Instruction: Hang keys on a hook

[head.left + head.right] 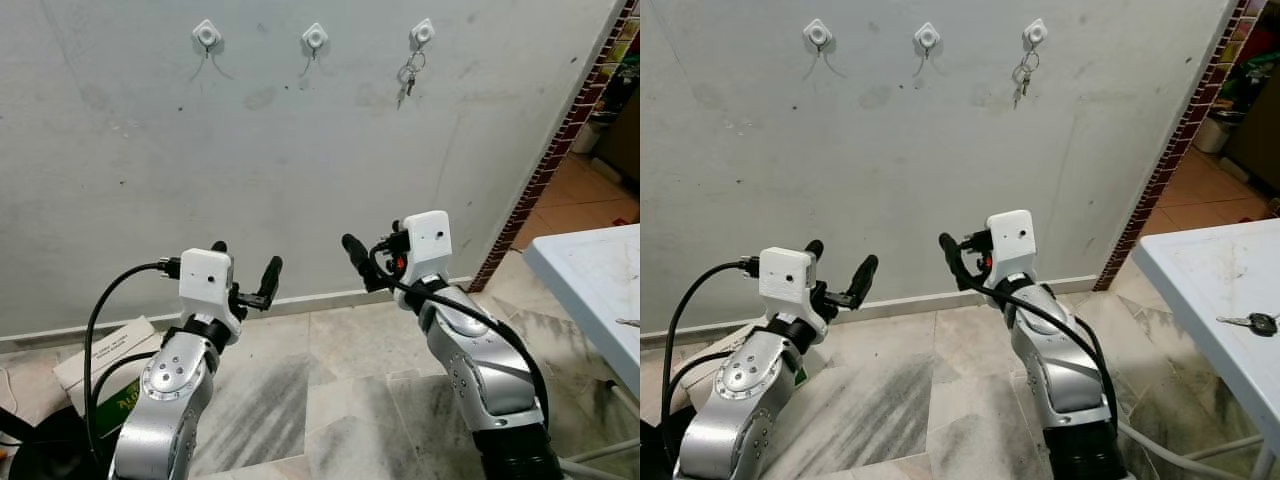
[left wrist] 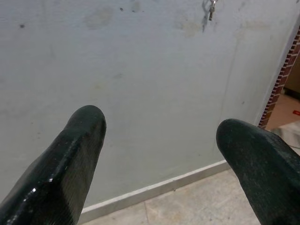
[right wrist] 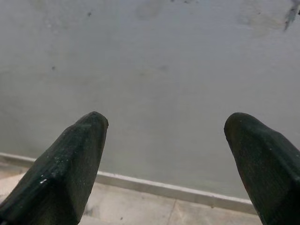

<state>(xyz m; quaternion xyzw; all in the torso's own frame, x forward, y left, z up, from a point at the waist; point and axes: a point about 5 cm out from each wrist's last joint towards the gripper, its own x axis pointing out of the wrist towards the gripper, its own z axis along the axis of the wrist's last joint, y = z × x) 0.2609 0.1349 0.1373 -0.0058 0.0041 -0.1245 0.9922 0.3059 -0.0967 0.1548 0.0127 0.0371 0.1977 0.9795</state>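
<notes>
Keys point(image 1: 408, 78): hang on rightmost hook point(image 1: 422, 33), high on wall. Second key point(image 1: 1250, 322): flat on table point(image 1: 1200, 275), beside right tool point(image 1: 965, 262), the nearer. Both tools wide, empty; left tool point(image 1: 246, 280) farther.

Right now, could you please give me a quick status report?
Left gripper and right gripper open, empty, low before wall. Silver key bunch hanging on rightmost white hook. Nothing in the way.
</notes>
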